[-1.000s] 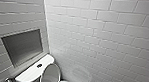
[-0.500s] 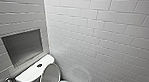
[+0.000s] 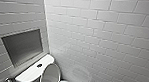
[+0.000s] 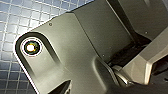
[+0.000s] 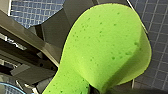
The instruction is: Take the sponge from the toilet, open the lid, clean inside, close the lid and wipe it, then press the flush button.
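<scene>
The right tool (image 5: 96, 88) is clamped on the soft, bright green sponge (image 5: 105, 47). The shiny white toilet (image 3: 30, 75) stands near left, its lid up.

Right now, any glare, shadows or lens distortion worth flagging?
Head view: wide-angle lens skews the wall tiles; the niche sits in shadow. Left wrist view: glint on the plate's round fitting. Right wrist view: the sponge evenly lit.
</scene>
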